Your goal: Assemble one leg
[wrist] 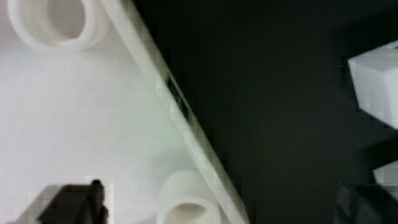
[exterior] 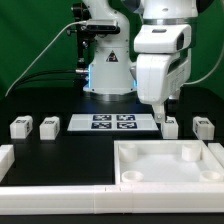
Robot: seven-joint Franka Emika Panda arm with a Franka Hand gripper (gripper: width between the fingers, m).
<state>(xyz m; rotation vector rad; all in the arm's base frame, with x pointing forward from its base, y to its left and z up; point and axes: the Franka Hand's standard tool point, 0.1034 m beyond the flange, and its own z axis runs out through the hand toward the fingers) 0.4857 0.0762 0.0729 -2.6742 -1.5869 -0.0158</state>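
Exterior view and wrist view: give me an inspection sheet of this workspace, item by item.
Surface: black table, flat.
Job's things: four loose legs in a row: leftmost leg, second leg, third leg, rightmost leg. None is fitted. The visible sockets of the white panel are empty.
Clutter: marker board mid-row; white barrier along the front edge.
Grippers: gripper low beside the third leg; open.
Cables: one cable arcs off to the exterior view's left.
Surroundings: green backdrop.
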